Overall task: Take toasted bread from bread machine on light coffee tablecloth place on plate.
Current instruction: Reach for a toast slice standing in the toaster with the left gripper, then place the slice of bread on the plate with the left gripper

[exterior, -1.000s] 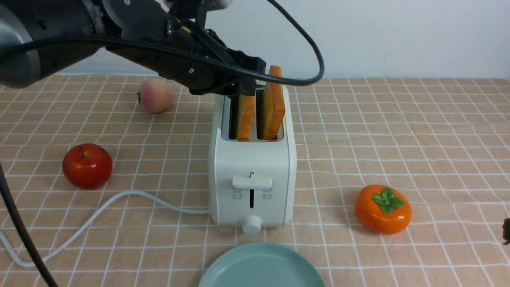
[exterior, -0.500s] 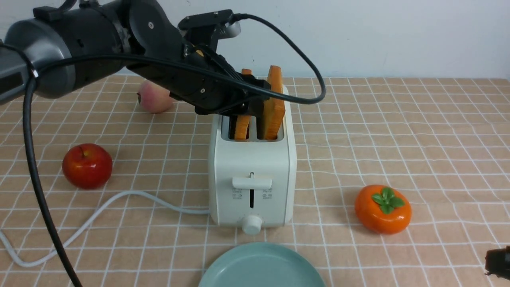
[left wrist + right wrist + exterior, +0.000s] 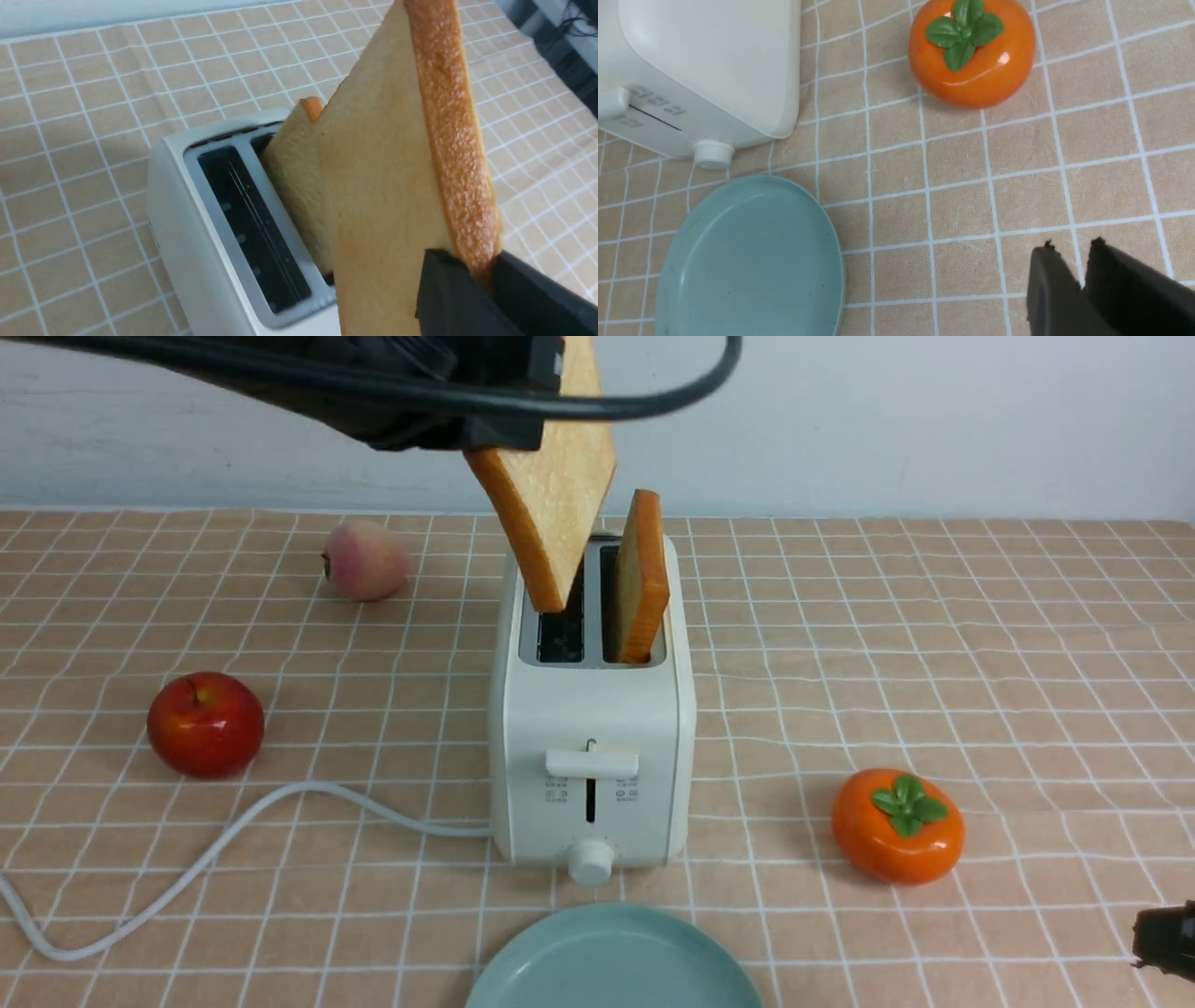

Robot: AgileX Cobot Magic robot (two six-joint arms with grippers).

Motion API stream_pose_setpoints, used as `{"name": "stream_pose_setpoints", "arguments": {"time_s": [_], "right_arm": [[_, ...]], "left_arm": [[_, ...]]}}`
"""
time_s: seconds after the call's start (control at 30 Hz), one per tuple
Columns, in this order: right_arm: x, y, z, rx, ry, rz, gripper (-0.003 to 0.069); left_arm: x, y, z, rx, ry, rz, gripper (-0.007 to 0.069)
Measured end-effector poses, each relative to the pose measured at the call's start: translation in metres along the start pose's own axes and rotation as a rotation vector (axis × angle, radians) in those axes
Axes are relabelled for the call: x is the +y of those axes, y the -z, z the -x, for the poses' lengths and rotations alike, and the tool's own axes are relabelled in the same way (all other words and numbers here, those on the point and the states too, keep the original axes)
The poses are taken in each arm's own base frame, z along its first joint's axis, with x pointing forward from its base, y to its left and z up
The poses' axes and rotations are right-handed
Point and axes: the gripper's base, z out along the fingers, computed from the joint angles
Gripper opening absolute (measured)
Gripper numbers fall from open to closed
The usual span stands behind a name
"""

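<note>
While the left tool [image 3: 469, 261] pinches one toast slice [image 3: 551, 476] aloft over the toaster's [image 3: 590, 719] empty left slot, the second slice [image 3: 642, 579] stands in the right slot. The bare plate [image 3: 611, 961] lies nearest, and the right tool [image 3: 1073, 245], barely parted, holds nothing.

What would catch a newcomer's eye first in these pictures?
First, the toast slice hanging tilted in the left pincer, above the cream-white toaster at the middle of the checked tablecloth. Next, the second slice standing in the toaster. The glossy orange persimmon lies on the cloth to the toaster's right, and the bare mint-green plate sits in front.
</note>
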Motion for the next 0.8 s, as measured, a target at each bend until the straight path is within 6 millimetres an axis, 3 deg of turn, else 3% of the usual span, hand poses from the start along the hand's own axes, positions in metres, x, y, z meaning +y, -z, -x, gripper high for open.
{"name": "stream_pose_setpoints", "arguments": {"time_s": [0.1, 0.2, 0.5, 0.63, 0.8], "right_arm": [[0.000, 0.000, 0.000, -0.005, 0.000, 0.000, 0.0127], [0.000, 0.000, 0.001, -0.008, 0.000, -0.001, 0.0127], [0.000, 0.000, 0.002, -0.017, -0.001, -0.001, 0.0129], [0.000, 0.000, 0.002, -0.020, -0.001, -0.001, 0.0134], [0.000, 0.000, 0.002, -0.026, -0.001, -0.002, 0.0140]], "left_arm": [[-0.007, 0.021, -0.010, 0.090, -0.002, -0.019, 0.0055], [-0.009, 0.020, -0.031, 0.211, 0.050, -0.068, 0.0055], [0.008, -0.036, -0.130, 0.435, 0.259, -0.265, 0.0055], [0.018, -0.053, -0.160, 0.413, 0.299, -0.294, 0.0055], [0.025, -0.068, -0.180, 0.433, 0.328, -0.307, 0.0055]]}}
